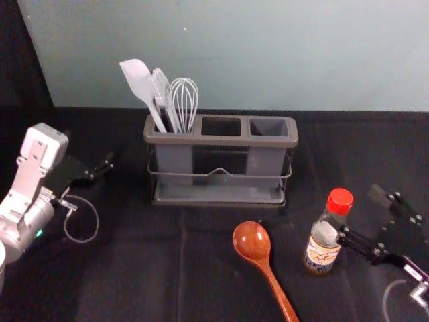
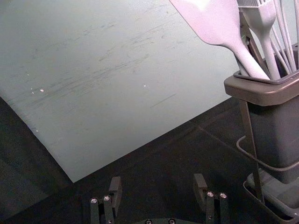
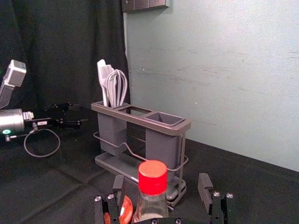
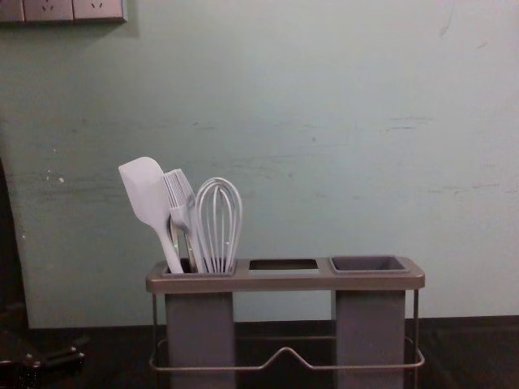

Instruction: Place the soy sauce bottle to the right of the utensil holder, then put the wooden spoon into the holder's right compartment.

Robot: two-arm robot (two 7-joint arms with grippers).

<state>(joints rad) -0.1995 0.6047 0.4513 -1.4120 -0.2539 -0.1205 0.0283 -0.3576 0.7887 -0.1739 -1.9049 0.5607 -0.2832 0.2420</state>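
– Right hand (image 1: 357,211) spread open, grasping nothing, front-right of the utensil holder (image 1: 221,140)!
– And the soy sauce bottle (image 1: 322,245)?
– Upright, just to that hand's left, also front-right of the holder. A sideways closing looks right.
– Left hand (image 2: 157,178)?
– Open, empty, left of the holder: the farther one.

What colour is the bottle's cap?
The cap is bright red; it shows best in the right wrist view, from close by.
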